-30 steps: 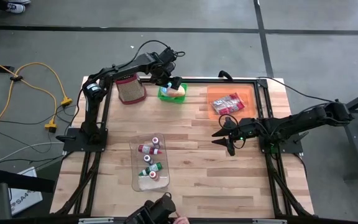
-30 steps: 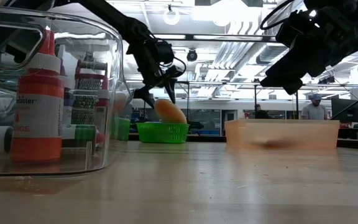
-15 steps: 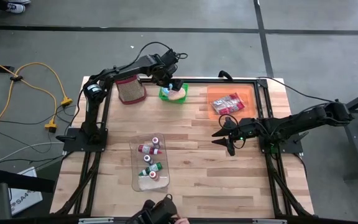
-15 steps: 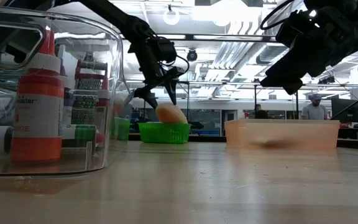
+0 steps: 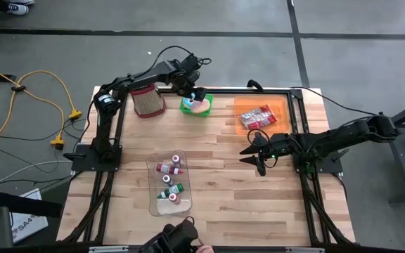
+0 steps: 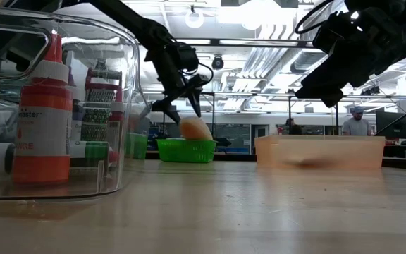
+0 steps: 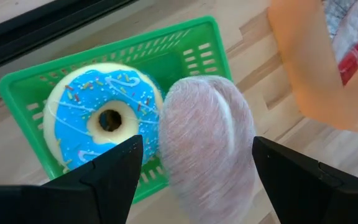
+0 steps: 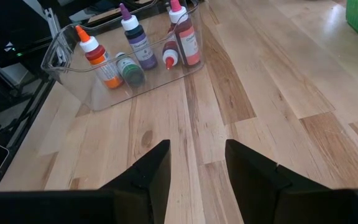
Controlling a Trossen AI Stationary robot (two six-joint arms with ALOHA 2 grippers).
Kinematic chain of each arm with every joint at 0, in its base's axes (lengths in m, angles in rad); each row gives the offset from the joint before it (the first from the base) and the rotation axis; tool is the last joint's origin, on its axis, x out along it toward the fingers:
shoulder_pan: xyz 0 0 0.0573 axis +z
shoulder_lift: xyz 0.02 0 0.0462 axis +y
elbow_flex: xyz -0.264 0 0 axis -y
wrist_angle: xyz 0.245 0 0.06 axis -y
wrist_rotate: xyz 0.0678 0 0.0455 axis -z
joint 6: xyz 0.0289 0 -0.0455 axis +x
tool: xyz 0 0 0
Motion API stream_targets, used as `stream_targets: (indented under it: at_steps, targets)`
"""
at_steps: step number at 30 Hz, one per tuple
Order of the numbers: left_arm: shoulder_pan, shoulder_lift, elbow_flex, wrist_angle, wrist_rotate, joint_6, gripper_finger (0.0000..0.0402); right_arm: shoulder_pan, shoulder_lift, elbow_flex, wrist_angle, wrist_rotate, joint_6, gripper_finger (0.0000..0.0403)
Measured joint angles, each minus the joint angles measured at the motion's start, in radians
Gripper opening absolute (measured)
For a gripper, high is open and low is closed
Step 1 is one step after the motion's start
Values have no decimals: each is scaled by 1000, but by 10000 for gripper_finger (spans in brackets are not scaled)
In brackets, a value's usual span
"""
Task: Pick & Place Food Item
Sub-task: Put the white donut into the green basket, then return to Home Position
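Item: bread roll (image 7: 207, 140), pale, in a net-like wrap, seated in the green basket (image 7: 191, 46) at the bench's far edge, leaning against a blue-iced sprinkled doughnut (image 7: 104, 118) and overhanging the basket's rim on one side.

Risk: the roll is judged to be poorly seated. If it is brushed by the withdrawing arm, it could be tipped over the rim onto the bench (image 5: 216, 176). The light basket could also be dragged or upset by a snagged finger.

Left gripper (image 7: 191, 165): positioned directly above the basket; jaws spread wide, with a finger on either side of the roll. No contact is apparent in the left wrist view, though this is hard to confirm from the low view; the roll is taken as released.

Right gripper (image 8: 194, 165): held idle above the mid-bench, well apart from the basket; jaws parted, nothing between them.

Also listed: orange tray (image 5: 248, 105) holding red packets; clear bin (image 8: 73, 74) of colouring bottles; grater (image 5: 148, 102) beside the basket.
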Motion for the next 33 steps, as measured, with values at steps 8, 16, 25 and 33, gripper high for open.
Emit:
stream_targets:
  at_steps: [8,16,25,33]
  targets:
    - [2,-22,0,18,30,14,295,0,0,0,0,0,0,142]
    - [0,-88,0,17,-24,84,295,0,0,0,0,0,0,142]
    - [-18,-141,0,16,-28,224,295,0,0,0,0,0,0,142]
    - [-74,-147,0,20,-53,305,295,0,0,0,0,0,0,142]
